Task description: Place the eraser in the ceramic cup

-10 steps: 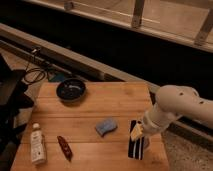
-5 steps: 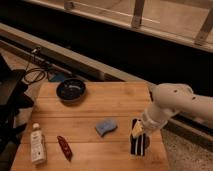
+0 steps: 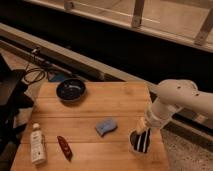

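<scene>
Black white-striped eraser (image 3: 143, 141) stood near-upright, long axis vertical, lower end inside ceramic cup (image 3: 135, 146), gripper (image 3: 144, 126) directly above cup at eraser's top, blue pad (image 3: 106, 126) left of cup, dark bowl (image 3: 70, 90) far upper-left of cup

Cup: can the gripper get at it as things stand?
Probably yes. The gripper is right over the cup at the table's front right, with the eraser upright in it; nothing blocks.

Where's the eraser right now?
In the camera view the eraser stands in the ceramic cup at the table's front right, right of the blue sponge, with the gripper just above it.
</scene>
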`<act>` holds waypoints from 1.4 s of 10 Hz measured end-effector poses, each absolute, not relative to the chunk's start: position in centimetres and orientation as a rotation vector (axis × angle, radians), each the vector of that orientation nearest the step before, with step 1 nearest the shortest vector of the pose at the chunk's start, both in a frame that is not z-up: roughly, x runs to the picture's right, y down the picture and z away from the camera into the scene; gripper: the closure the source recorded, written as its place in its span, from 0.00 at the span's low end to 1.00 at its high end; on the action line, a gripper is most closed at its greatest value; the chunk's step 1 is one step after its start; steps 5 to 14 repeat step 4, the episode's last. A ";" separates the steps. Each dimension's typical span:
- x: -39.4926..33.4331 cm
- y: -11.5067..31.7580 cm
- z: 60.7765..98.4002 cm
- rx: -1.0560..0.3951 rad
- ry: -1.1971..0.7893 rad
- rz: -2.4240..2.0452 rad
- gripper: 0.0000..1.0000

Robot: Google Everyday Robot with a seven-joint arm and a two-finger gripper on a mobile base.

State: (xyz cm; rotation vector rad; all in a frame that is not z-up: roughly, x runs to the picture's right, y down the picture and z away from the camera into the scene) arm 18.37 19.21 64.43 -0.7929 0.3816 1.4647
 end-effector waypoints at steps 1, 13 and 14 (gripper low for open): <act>17.7 19.2 64.1 -0.807 0.364 1.455 0.20; 17.6 18.8 63.7 -0.789 0.358 1.458 0.29; 17.6 18.8 63.7 -0.789 0.358 1.458 0.29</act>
